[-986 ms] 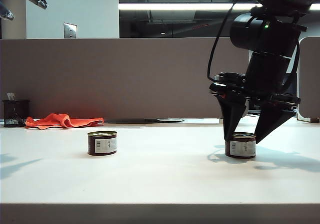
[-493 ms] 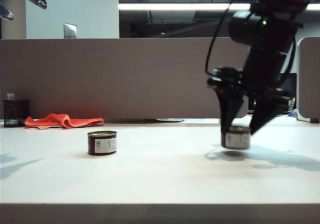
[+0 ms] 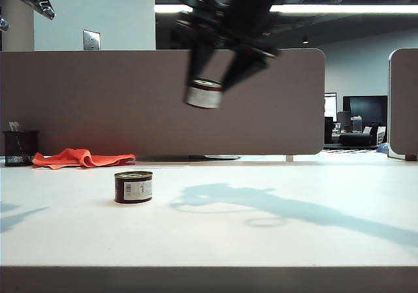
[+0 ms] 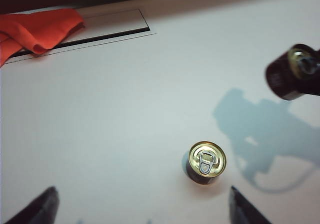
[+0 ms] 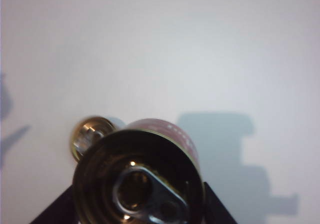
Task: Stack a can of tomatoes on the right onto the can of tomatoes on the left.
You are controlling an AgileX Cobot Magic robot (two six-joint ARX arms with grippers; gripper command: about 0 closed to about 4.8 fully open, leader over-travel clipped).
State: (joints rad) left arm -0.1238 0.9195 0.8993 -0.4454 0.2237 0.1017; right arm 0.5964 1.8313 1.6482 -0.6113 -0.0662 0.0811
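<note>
- The right gripper (image 3: 214, 77) hung high above the table (image 3: 261, 241), right of the resting can (image 3: 133, 186) in the exterior view and well apart from it; its jaws were clamped on the sides of the carried can (image 3: 203, 93).
- The carried can was clear of the table and slightly tilted, its axis near upright with the lid end leaning a little toward the right of the exterior view. A pale label band wrapped its side; motion blur left any print unreadable.
- In the right wrist view the carried can (image 5: 140, 184) showed its ring-pull lid close to the camera, with a strip of reddish label at the rim; faint pale lettering there could not be read.
- The resting can stood upright on the table, axis vertical, gold lid up. Its white label panel faced the exterior camera, with marks too small to read.
- In the left wrist view the resting can (image 4: 206, 161) showed its pull tab.
- The left gripper (image 4: 142, 206) hung above the table with its jaws spread wide and nothing between them, the resting can near one fingertip.
- An orange cloth (image 3: 81, 157) lay at the far table edge.
</note>
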